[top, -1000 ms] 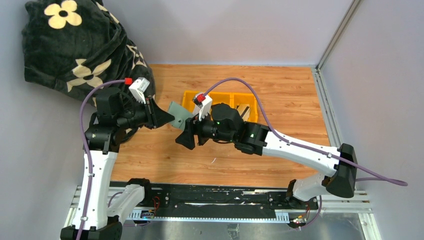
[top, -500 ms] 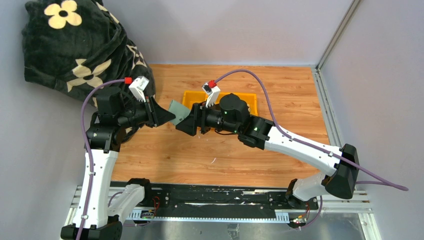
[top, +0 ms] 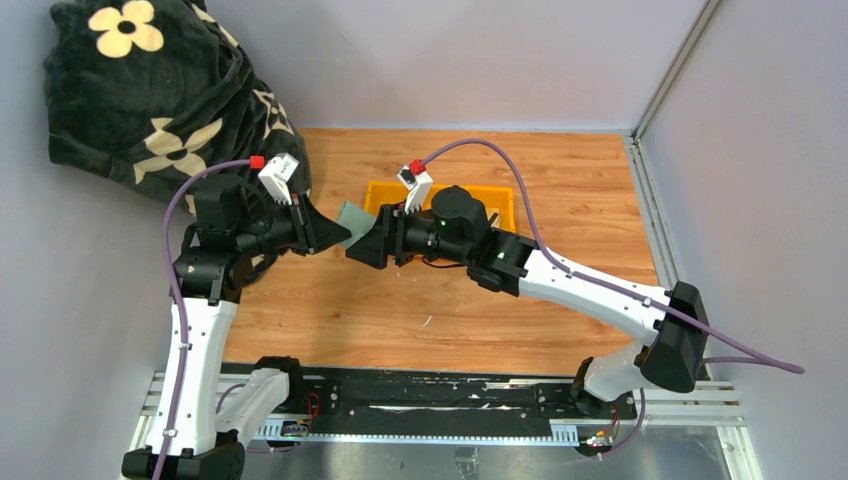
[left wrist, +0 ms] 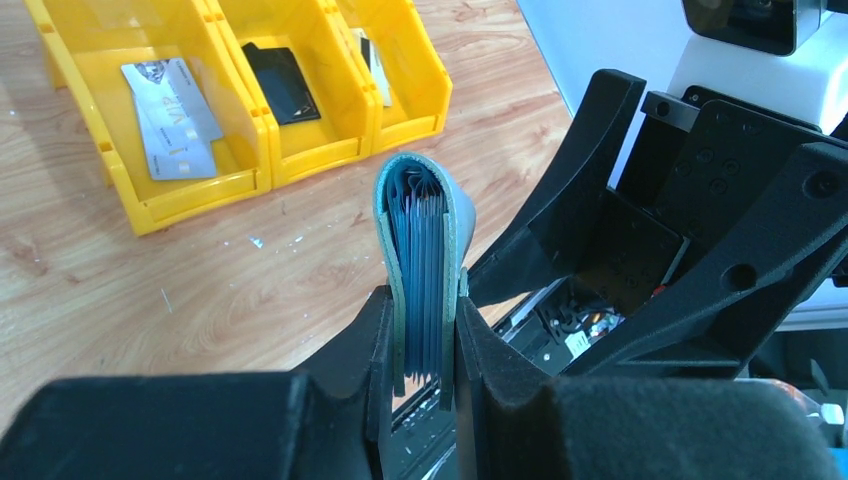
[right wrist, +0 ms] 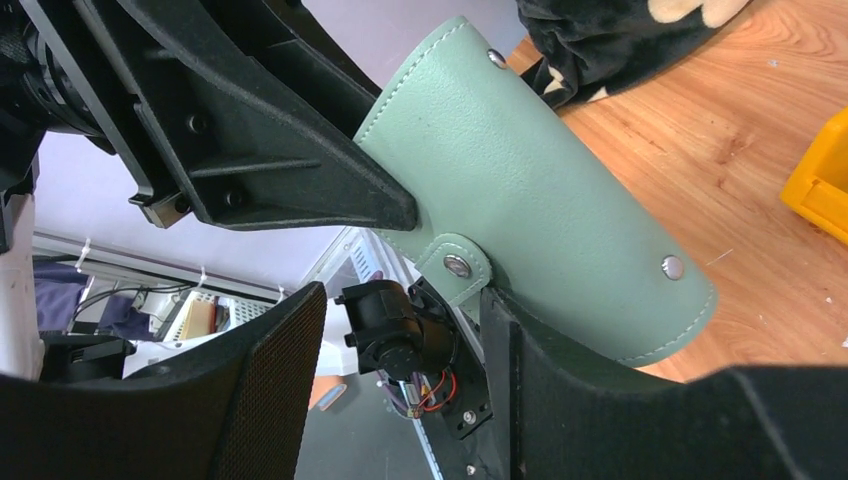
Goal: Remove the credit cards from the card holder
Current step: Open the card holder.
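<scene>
The wooden tabletop (top: 580, 190) carries a yellow three-compartment tray (top: 497, 192). Left of the tray, a dark flower-patterned blanket (top: 150, 90) slumps over the corner. Nearer than the tray lie small white flecks (top: 427, 321).

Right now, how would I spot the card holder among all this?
Look above the wooden table, just left of the yellow tray. Between the two arms, the left arm's jaws pinch a small sage-green card holder, the only green thing there.

One sage-green card holder (left wrist: 425, 250), one yellow three-compartment tray (left wrist: 200, 197), two overlapping grey cards (left wrist: 175, 115), a black card (left wrist: 280, 82), a half-hidden card (left wrist: 368, 57).
</scene>
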You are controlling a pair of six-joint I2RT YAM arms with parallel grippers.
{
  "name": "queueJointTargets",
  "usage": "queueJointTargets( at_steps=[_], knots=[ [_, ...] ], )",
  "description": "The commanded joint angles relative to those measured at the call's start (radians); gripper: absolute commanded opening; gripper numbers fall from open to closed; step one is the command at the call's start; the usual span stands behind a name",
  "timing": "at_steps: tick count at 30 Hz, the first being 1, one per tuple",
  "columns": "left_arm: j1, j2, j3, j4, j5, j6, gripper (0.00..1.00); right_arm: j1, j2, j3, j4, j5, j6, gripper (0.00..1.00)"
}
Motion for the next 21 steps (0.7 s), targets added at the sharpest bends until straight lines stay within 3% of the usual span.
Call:
queueJointTargets(
  at_steps=[1,6,15,18,21],
  knots=[
    [-0.005,-0.016,-0.002,0.034,0.072,-0.031,0.02,-0.012,0.030,0.037,0.084,-0.037,0.026,0.60],
    [-0.005,-0.014,-0.006,0.035,0.065,-0.031,0.02,-0.012,0.037,0.043,0.154,-0.086,0.052,0.49],
    [-0.005,-0.015,-0.006,0.036,0.051,-0.046,0.02,-0.011,0.026,0.027,0.171,-0.071,0.060,0.07],
    [-0.005,-0.020,-0.010,0.036,0.028,-0.049,0.01,-0.009,0.014,0.020,0.188,-0.074,0.052,0.00],
    [-0.005,-0.020,-0.014,0.036,-0.014,-0.057,0.00,0.000,0.001,0.015,0.204,-0.088,0.024,0.00]
  ],
)
